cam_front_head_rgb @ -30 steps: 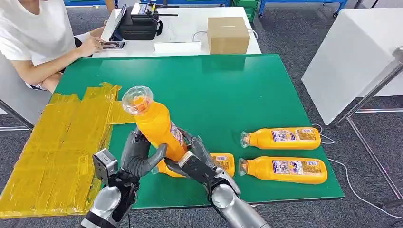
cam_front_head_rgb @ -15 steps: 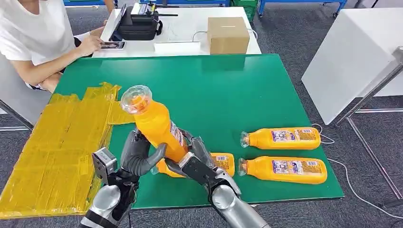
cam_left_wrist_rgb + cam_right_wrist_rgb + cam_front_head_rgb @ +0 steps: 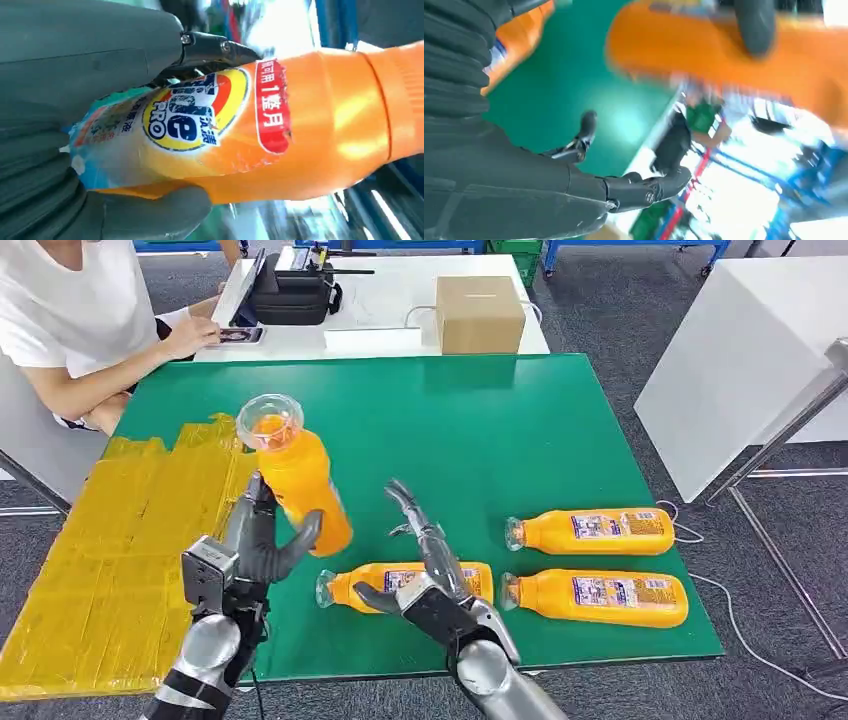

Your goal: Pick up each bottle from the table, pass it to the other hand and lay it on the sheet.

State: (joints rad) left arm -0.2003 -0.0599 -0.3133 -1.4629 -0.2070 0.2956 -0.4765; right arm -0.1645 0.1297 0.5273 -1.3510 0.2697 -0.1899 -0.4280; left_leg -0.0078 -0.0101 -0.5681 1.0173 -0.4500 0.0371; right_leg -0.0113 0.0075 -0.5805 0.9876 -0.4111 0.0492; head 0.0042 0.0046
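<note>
Bottle [image 3: 296, 480] sits clamped in your left hand [image 3: 258, 550], raised by the sheet's [image 3: 120, 540] edge — your right hand [image 3: 430, 570] hangs empty, fingers spread, over another bottle [image 3: 400, 585] on the table [image 3: 500, 430].

Yellow sheet [image 3: 120, 560] lies bare at nine o'clock; two lying bottles [image 3: 595, 532] crowd the table's [image 3: 480, 430] four o'clock corner, a third lies at the front middle.

Bright, even light (wrist views blurred)
</note>
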